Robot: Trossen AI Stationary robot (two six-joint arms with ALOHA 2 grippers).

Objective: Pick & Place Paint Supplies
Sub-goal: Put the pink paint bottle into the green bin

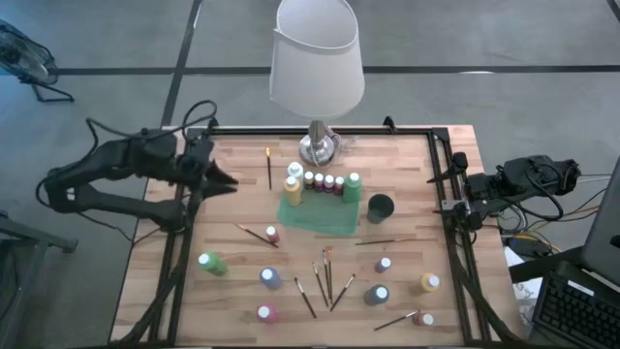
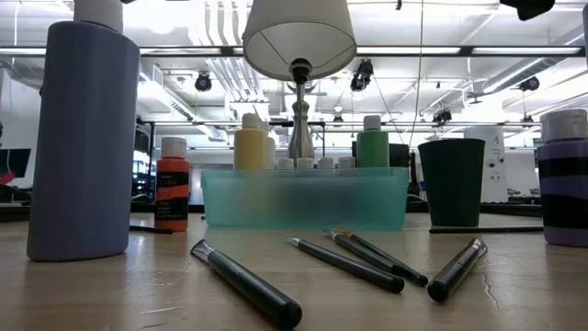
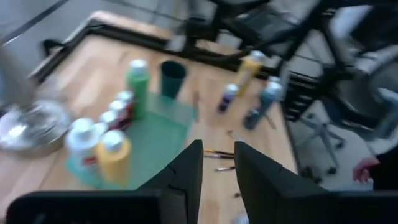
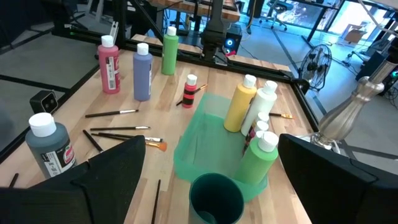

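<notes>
A translucent green tray [image 1: 325, 215] lies mid-table. Along its far side stand a yellow bottle [image 1: 293, 190], a white one, several small ones and a green bottle [image 1: 352, 184]. More white-capped bottles stand upright on the wood nearer me, such as a green one [image 1: 210, 263] and a yellow one [image 1: 429, 282]. Thin brushes [image 1: 325, 279] lie flat on the table. My left gripper [image 1: 231, 182] hovers left of the tray, pointing at it, fingers slightly apart [image 3: 217, 171]. My right gripper [image 1: 455, 201] waits at the right edge, wide open [image 4: 211, 149].
A white-shaded lamp [image 1: 317, 58] stands on its silver base [image 1: 318, 147] just beyond the tray. A dark cup [image 1: 380, 206] sits at the tray's right end. A black frame rail [image 1: 320, 131] runs along the table's edges. Bare wood lies between my left gripper and the tray.
</notes>
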